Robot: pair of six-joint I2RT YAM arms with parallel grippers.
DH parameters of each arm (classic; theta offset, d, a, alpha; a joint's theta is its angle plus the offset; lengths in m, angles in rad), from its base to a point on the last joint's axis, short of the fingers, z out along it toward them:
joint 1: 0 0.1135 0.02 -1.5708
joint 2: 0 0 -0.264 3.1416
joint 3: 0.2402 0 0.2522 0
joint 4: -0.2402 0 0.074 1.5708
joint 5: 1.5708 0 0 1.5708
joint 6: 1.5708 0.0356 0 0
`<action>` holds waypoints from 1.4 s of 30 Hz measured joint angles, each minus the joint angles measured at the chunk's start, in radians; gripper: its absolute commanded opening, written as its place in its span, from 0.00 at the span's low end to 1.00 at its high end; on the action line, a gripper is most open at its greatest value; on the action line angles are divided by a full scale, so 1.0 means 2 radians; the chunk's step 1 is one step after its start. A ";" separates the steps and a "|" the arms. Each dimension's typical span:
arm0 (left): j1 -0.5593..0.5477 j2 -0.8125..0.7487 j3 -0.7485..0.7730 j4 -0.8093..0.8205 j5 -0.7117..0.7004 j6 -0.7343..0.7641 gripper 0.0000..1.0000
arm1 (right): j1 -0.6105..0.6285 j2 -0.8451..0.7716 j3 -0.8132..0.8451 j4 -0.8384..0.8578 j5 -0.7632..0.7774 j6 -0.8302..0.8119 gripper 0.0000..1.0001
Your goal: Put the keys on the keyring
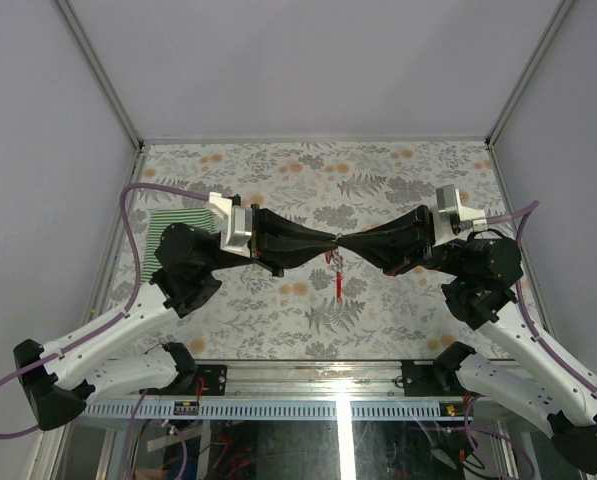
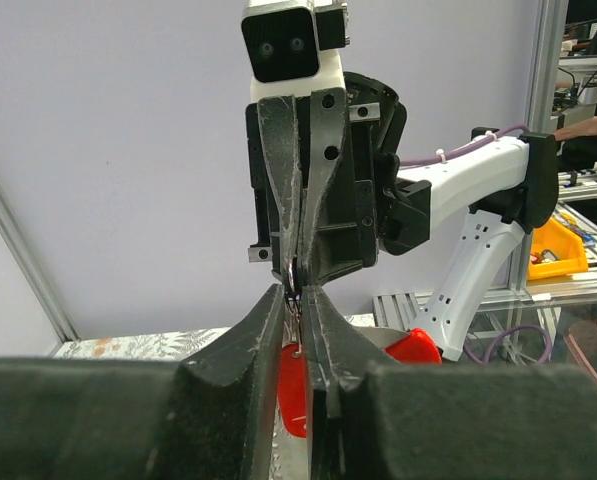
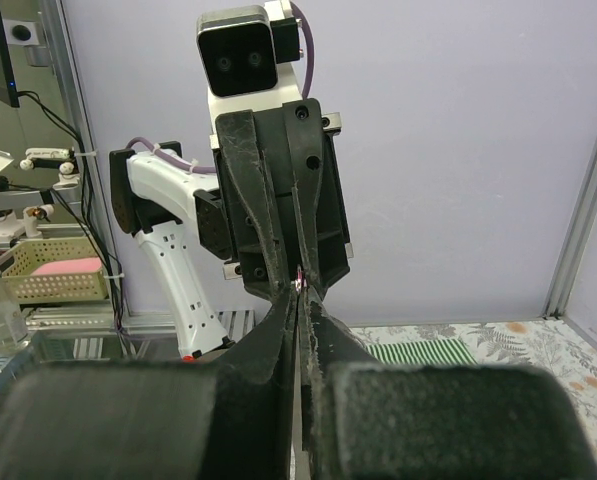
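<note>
Keys (image 1: 334, 262) hang in the air over the middle of the counter (image 1: 398, 190). A red tag (image 1: 338, 285) dangles below them toward 6 o'clock. The two arms meet tip to tip just above the keys.

The left tool (image 2: 293, 293) comes in from 9 o'clock. Its jaws are almost closed, with only a thin slit between them, and the keys show in that slit. I cannot tell if it squeezes them.

The right tool (image 3: 298, 290) comes in from 3 o'clock. Its jaws are pressed tight together and pinch the small metal keyring (image 2: 291, 272) at the very tip.

A green striped cloth (image 1: 173, 228) lies at 9 o'clock on the counter.
</note>
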 measured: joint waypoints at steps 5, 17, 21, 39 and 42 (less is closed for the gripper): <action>-0.001 0.000 0.000 0.000 0.003 -0.003 0.00 | 0.000 0.000 0.000 0.000 0.000 -0.001 0.00; -0.002 -0.004 0.035 -0.091 0.008 0.031 0.00 | 0.000 -0.007 0.009 -0.042 -0.003 -0.031 0.22; -0.002 -0.004 0.068 -0.176 0.009 0.064 0.00 | 0.000 -0.019 0.039 -0.103 -0.005 -0.070 0.27; -0.002 0.098 0.292 -0.598 0.022 0.214 0.00 | 0.000 0.002 0.160 -0.417 -0.060 -0.257 0.34; -0.002 0.116 0.316 -0.653 0.019 0.232 0.00 | 0.000 0.010 0.160 -0.435 -0.060 -0.265 0.35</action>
